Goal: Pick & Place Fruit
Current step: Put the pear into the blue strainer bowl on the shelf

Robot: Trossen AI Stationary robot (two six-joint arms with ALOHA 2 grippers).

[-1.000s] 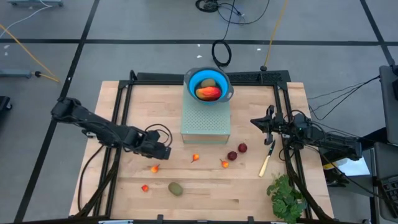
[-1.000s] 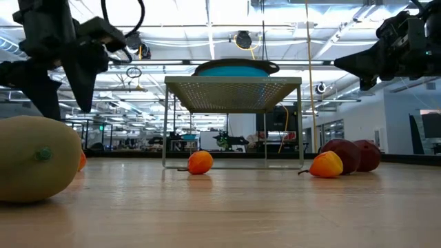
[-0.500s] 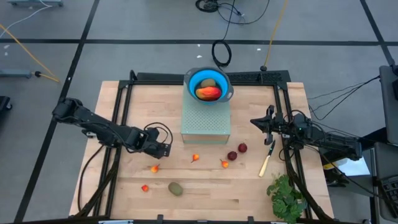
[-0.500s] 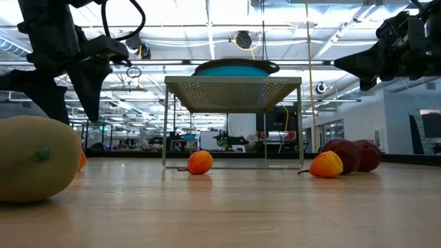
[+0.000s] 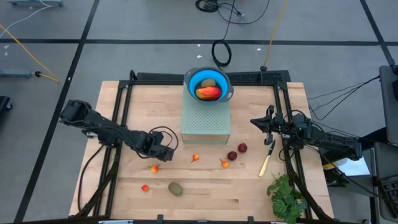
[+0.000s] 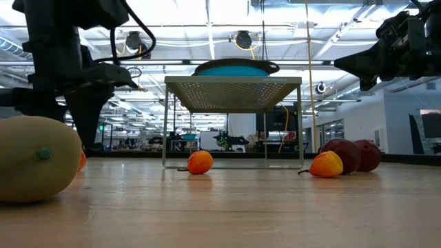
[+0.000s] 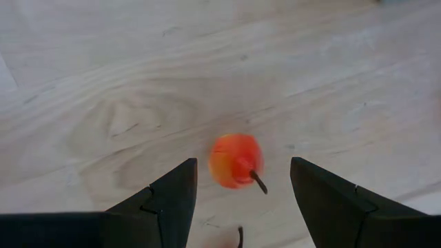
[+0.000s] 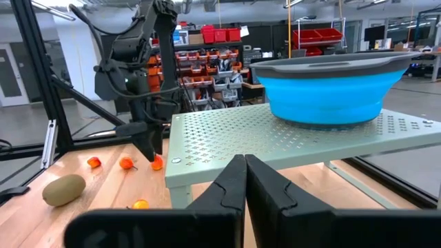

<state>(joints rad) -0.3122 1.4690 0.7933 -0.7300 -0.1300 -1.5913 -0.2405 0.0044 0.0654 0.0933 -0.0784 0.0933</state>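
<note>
My left gripper (image 5: 164, 153) (image 7: 240, 196) hangs open, pointing down over a small orange-red fruit (image 7: 236, 160) (image 5: 155, 168) that lies on the wooden table; its fingers stand on either side of the fruit without touching it. Other small orange-red fruits (image 5: 195, 157) (image 5: 224, 163) (image 5: 145, 187), two dark red round ones (image 5: 232, 155) (image 5: 242, 148) and a brownish-green oval (image 5: 176, 188) lie on the table. A blue bowl (image 5: 194, 79) on a green perforated stand (image 5: 206, 124) holds an orange-red oblong (image 5: 208, 93) and a greenish piece (image 5: 209, 83). My right gripper (image 5: 261, 122) (image 8: 245, 180) waits shut at the right.
A yellow-handled knife (image 5: 267, 160) lies right of the dark red fruits, with a leafy green bunch (image 5: 286, 198) at the near right corner. Black frame rails (image 5: 124, 106) run along the table's left, right and far sides. Another rail runs along the near edge.
My left gripper has come down toward the table and shifted a little to the right, over the small orange-red fruit, its fingers staying apart. No fruit has moved.
</note>
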